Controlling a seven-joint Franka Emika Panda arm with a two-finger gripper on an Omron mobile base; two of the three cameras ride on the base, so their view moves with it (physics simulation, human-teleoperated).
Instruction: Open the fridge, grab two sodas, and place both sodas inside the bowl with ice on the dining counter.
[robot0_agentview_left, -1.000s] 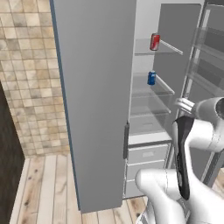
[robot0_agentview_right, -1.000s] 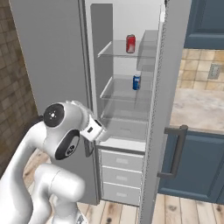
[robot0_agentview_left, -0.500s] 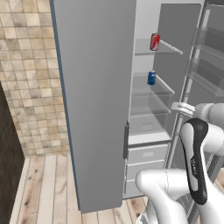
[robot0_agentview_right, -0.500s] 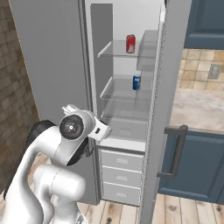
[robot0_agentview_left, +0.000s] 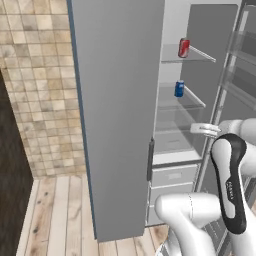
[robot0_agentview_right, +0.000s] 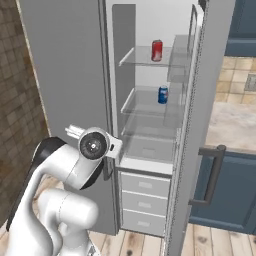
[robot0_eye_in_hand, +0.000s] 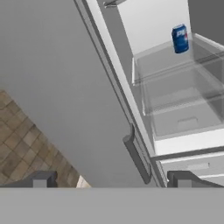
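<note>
Fridge (robot0_agentview_right: 70, 75) standing with its right door (robot0_agentview_right: 192, 130) swung wide, left door shut; glass shelves showing inside

Red can (robot0_agentview_right: 157, 50) sitting upright on the upper shelf of the fridge, toward the front. Blue can (robot0_agentview_right: 163, 94) sitting upright one shelf below it, about midway back on that shelf, toward the right side. Both cans untouched, well apart from the arm

Gripper (robot0_eye_in_hand: 111, 180) held high in front of the fridge, well above the left door handle (robot0_eye_in_hand: 137, 158), its camera looking down across that door toward the blue can. Fingers spread wide, nothing between them

Arm (robot0_agentview_right: 75, 165) folding up close to the fridge's lower left front, elbow bent, wrist turning toward the open compartment

Progress, as I judge it: door-opening step looking only part done. Everything else remaining — reaching in, taking one can, carrying it to the bowl on the counter, then coming back for the second. Blue can seeming the nearer pick from this angle, sitting lower and in line with the hand camera
</note>
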